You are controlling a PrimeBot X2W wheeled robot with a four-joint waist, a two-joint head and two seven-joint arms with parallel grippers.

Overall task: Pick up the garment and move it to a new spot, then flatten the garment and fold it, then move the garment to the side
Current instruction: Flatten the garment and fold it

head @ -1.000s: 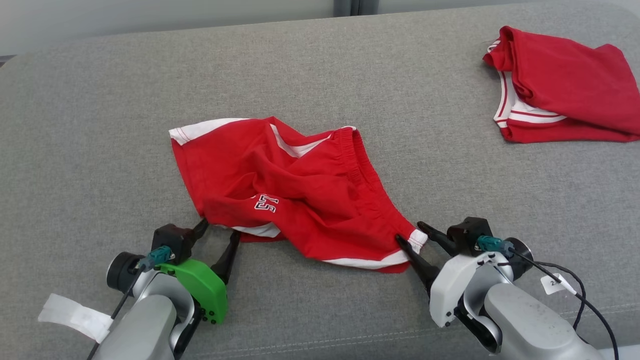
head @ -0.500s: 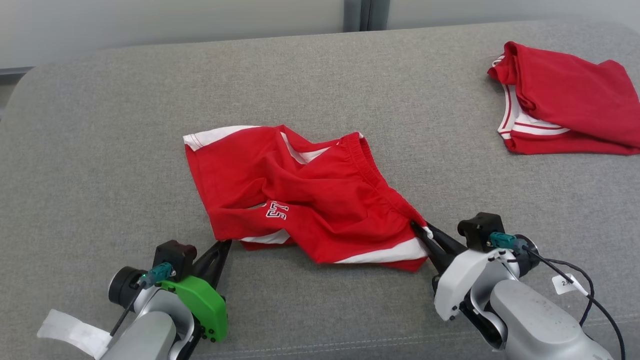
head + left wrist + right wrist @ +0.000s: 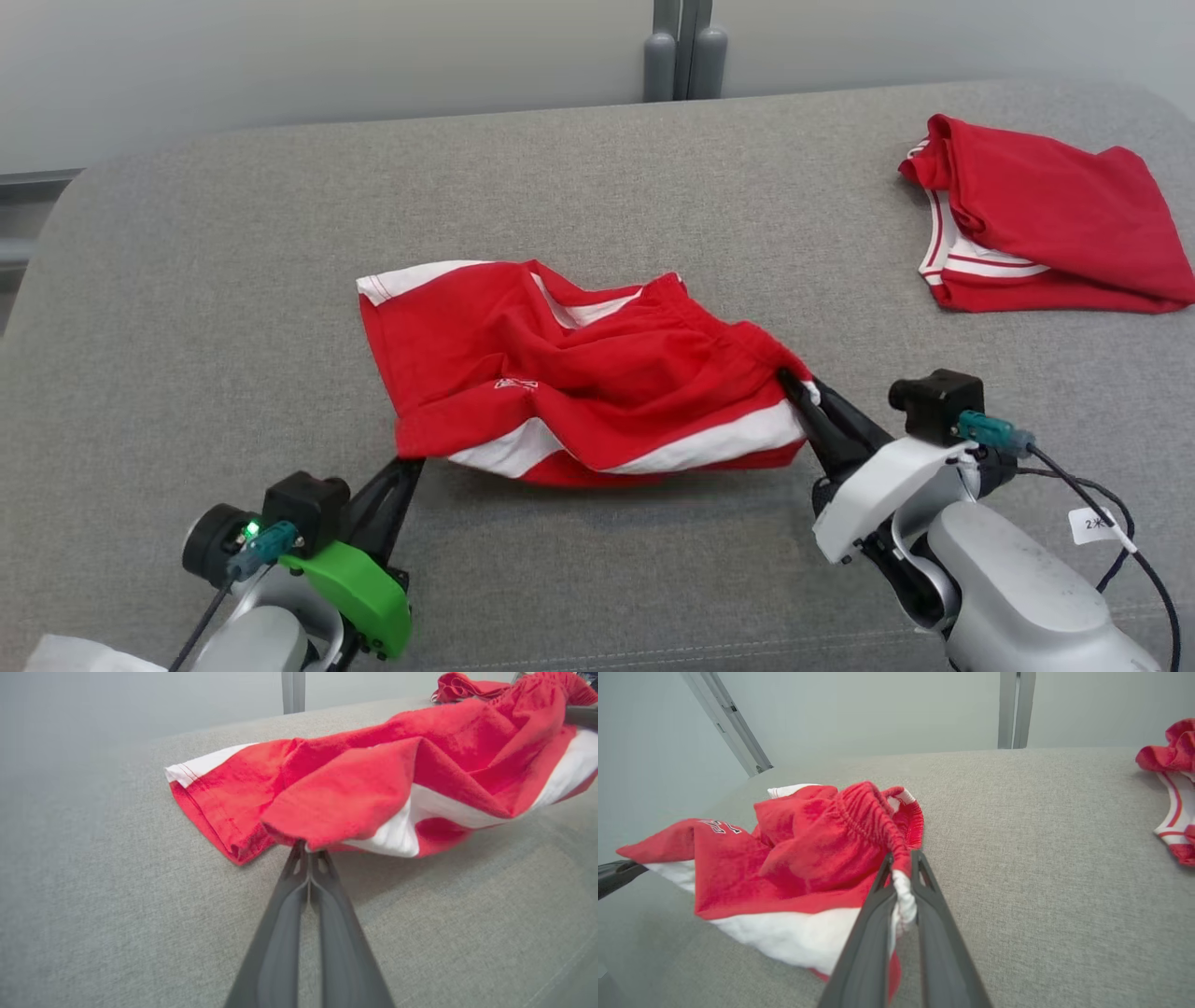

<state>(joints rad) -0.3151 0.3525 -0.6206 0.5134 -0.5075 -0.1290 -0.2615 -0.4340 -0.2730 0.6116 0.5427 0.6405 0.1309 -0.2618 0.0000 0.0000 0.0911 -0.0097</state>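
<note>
L tool [image 3: 409, 463], R tool [image 3: 791, 382] tight on shorts [image 3: 597, 373]

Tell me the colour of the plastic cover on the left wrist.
The cover is bright green, best in the head view.

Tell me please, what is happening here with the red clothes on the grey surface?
The red shorts in the middle of the grey cushion are being picked up from two ends. The left tool is shut on one near corner. The right tool is shut on the waistband end. The near edge hangs raised between them, while the far part lies crumpled on the cushion. A second red garment lies folded at the far right, untouched.
</note>
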